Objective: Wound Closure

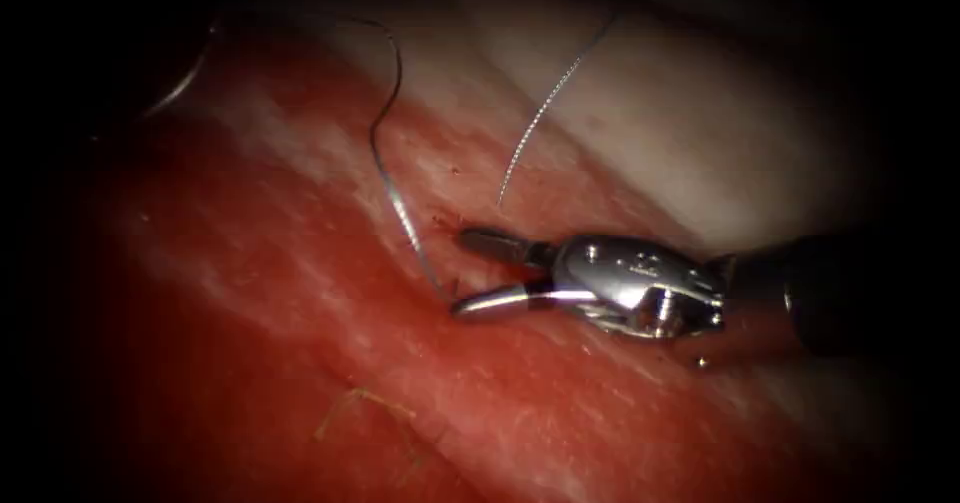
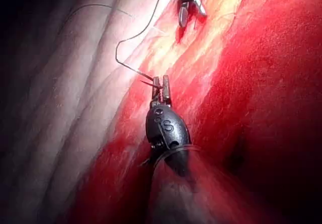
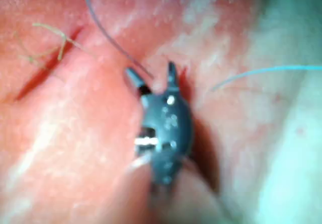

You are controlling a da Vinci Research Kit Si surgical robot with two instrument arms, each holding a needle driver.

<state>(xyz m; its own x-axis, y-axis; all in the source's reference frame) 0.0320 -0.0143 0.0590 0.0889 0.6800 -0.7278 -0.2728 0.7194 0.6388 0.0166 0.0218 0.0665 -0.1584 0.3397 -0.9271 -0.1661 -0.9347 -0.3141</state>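
On the tissue (image 1: 300, 293), red and wet on the near left and pale on the far right, my right tool (image 1: 460, 273) reaches in from the right with its jaws spread wide, gripping nothing. My left tool (image 2: 161, 85) sits low over the red surface with its tip at the thread. Whether it grips the thread I cannot tell. The thread (image 1: 385, 178) comes from the far left, bends, and runs down to the tissue just beside the tip of my right tool's near jaw. A second length (image 1: 550, 98) slants in from the far right, and its loose end stops just beyond the far jaw. Near left of the right tool lies a yellowish strand (image 1: 365, 398). Where the needle lies I cannot tell.
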